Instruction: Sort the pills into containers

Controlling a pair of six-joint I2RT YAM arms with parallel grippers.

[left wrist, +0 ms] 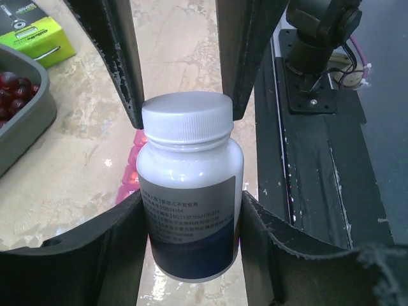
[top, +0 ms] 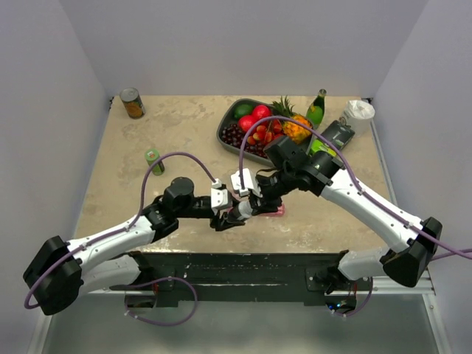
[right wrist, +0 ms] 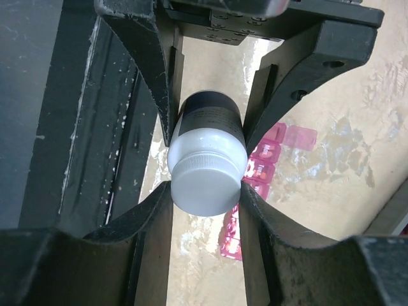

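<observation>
Left jaws clamp the bottle point(left wrist: 191, 210), right jaws its cap point(right wrist: 207, 185), over pink containers point(right wrist: 262, 167) near the table's edge point(top: 324, 247).

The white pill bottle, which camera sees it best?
The left wrist view: the white pill bottle fills it, with cap, label and body all clear. The right wrist view shows mostly its cap, end-on. In the top external view it is small and partly covered.
</observation>
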